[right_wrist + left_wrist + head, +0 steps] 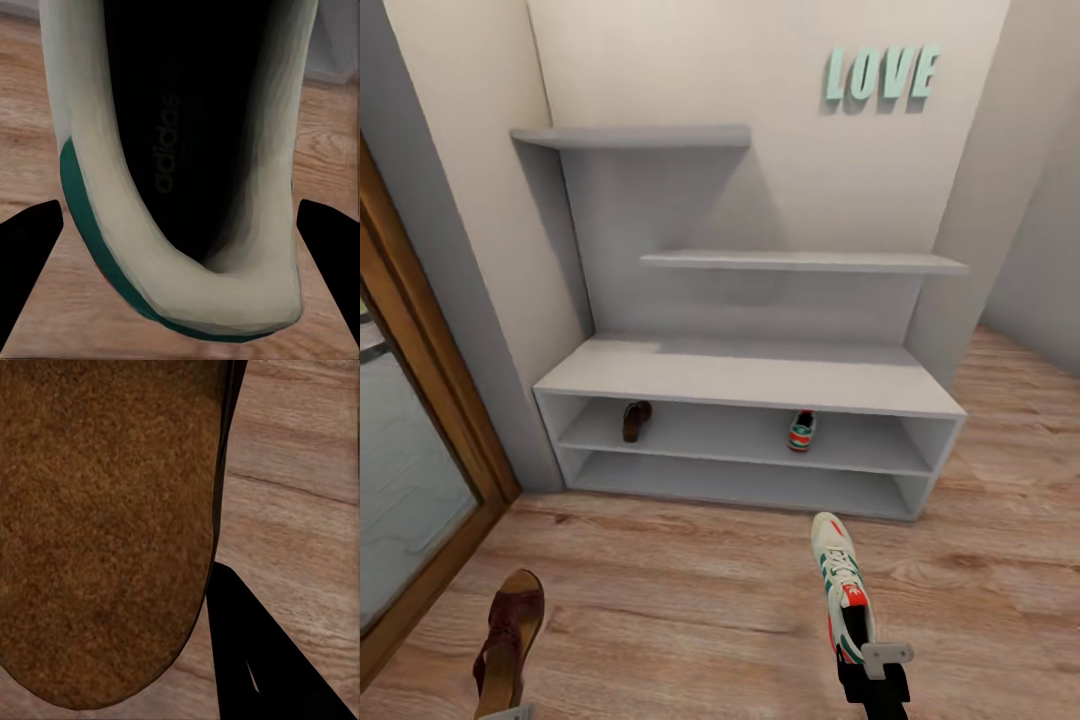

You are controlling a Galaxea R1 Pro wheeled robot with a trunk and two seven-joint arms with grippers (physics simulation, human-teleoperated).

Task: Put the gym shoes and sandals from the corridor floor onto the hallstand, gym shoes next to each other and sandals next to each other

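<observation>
Right fingers (30,247): two black wedges spread either side of the sneaker (180,247) heel; the right gripper (872,672) clamps that heel, as the head view shows.
Left fingers (262,660): one black finger shows beside the sandal (105,532) sole; the left gripper (510,712) is cut off by the frame edge, so I cannot tell whether it pinches.
Held sneaker: cream upper, green stripes, red-orange tongue label, toe towards the rack (750,375), above the floor (690,600).
Held sandal: dark brown perforated straps, tan footbed, above the floor near the glass door (405,480).
Rack: light grey, flat bare top, two long open shelves. On the upper shelf, a second sandal (636,420) at the left and a second sneaker (802,431) at the right, well apart.
Wall: two thin grey floating shelves, mint "LOVE" letters (881,75).
Floor: light brown wood-grain planks.
Wrist views: right shows the dark insole with faint "adidas" lettering and a green heel rim; left shows a grainy, suede-like brown footbed.
</observation>
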